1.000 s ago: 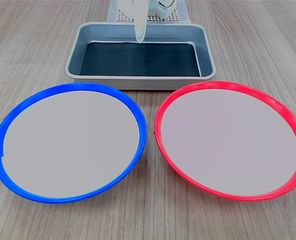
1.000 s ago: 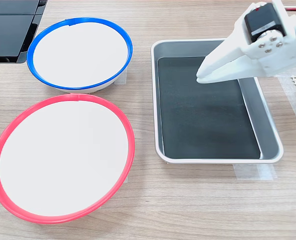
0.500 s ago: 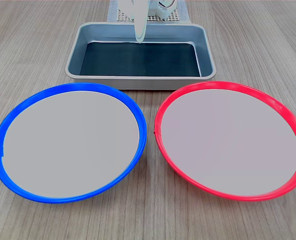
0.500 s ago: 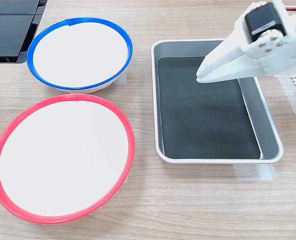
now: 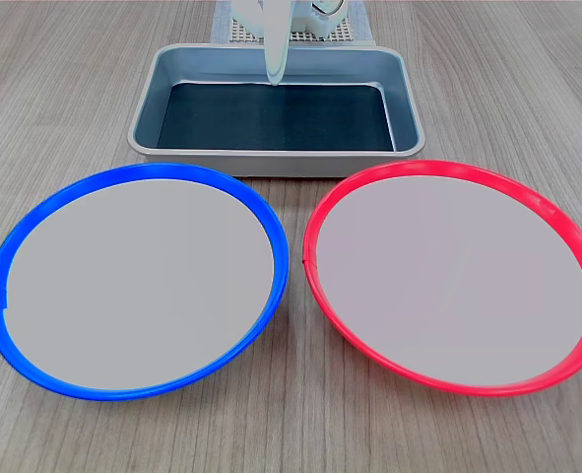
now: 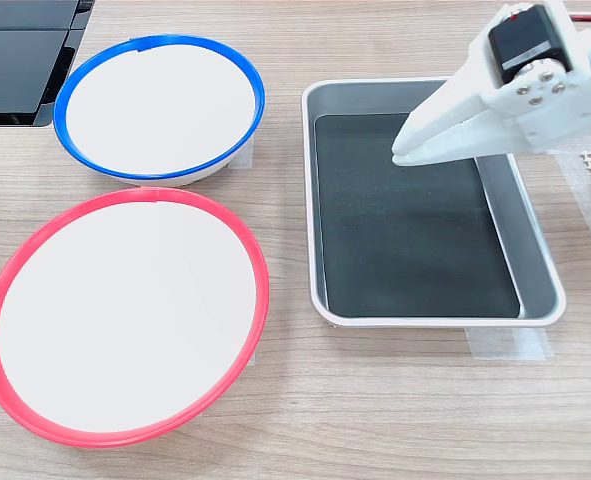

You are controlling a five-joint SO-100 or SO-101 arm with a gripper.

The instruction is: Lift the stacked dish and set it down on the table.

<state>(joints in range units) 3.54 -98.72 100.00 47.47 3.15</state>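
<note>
Gripper (image 6: 403, 152): clenched, empty, above tray (image 6: 318, 200). Second exterior view alone shows dark slab (image 6: 20, 55) at tabletop (image 6: 375, 420) corner.

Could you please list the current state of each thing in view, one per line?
Red-rimmed plate: upright on the table, empty, not gripped.
Blue-rimmed plate: upright on the table, empty.
Grey tray: on the table, empty.
Gripper: above the tray, jaws together, holding nothing.
</note>
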